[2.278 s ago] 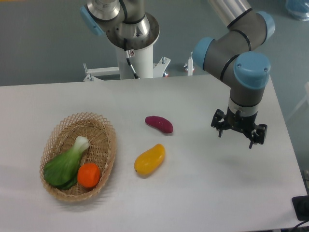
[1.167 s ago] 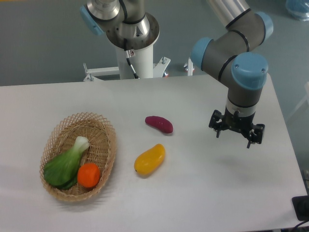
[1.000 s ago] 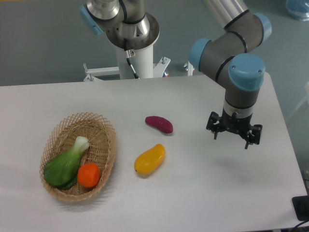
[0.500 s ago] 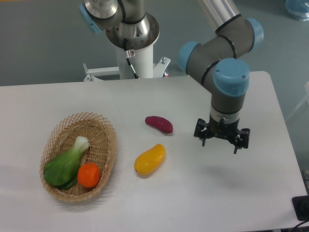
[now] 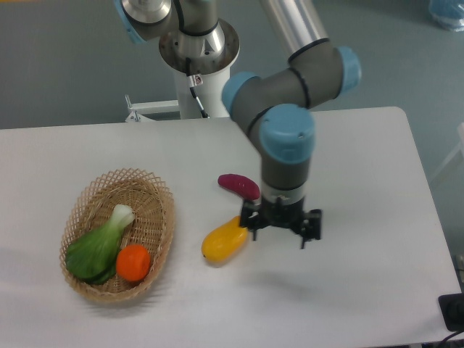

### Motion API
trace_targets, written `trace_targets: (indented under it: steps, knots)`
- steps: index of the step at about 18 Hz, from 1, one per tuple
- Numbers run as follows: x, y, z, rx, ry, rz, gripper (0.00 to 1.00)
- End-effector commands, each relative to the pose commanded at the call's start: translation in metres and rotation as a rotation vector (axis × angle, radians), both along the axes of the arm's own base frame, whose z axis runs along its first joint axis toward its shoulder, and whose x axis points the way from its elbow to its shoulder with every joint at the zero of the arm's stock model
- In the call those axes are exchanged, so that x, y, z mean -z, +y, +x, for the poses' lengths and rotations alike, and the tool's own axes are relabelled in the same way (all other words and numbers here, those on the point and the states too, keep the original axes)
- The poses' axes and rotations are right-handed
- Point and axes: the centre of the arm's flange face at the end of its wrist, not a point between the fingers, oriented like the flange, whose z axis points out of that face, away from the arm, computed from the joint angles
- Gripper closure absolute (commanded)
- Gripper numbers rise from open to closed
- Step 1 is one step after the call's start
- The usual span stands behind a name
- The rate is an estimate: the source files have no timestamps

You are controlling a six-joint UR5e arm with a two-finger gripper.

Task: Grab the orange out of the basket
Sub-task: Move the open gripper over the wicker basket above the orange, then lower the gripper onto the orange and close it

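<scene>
The arm wore grey cylindrical joints with light-blue end caps and a shiny silver tube up top. Its gripper was black, small and angular. A thin black cable ran down the white base column.

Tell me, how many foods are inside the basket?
2. The orange sits at the near end of the basket, and a leafy green vegetable lies beside it on the left. Something small could hide under the leaves.

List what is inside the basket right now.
The basket holds the orange and a green bok choy side by side. Whatever lies beneath them is covered.
</scene>
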Motion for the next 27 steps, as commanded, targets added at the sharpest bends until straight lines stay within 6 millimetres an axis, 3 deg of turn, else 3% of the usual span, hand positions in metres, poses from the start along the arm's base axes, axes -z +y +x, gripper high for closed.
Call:
trace_targets:
  steps: [3, 7, 12, 14, 17, 19, 23, 27]
  knots:
    - [0.003, 0.023, 0.025, -0.005, -0.041, 0.023, 0.00]
    - [0.019, 0.057, 0.076, 0.027, -0.069, 0.005, 0.00]
    - [0.028, 0.076, 0.125, 0.102, -0.080, -0.010, 0.00]
    - [0.040, 0.078, 0.147, 0.133, -0.087, -0.034, 0.00]
    - [0.051, 0.076, 0.157, 0.152, -0.093, -0.049, 0.00]
    - [0.064, 0.076, 0.174, 0.180, -0.093, -0.064, 0.00]
    - [0.078, 0.079, 0.180, 0.181, -0.097, -0.085, 0.00]
    - [0.094, 0.083, 0.199, 0.203, -0.062, -0.138, 0.00]
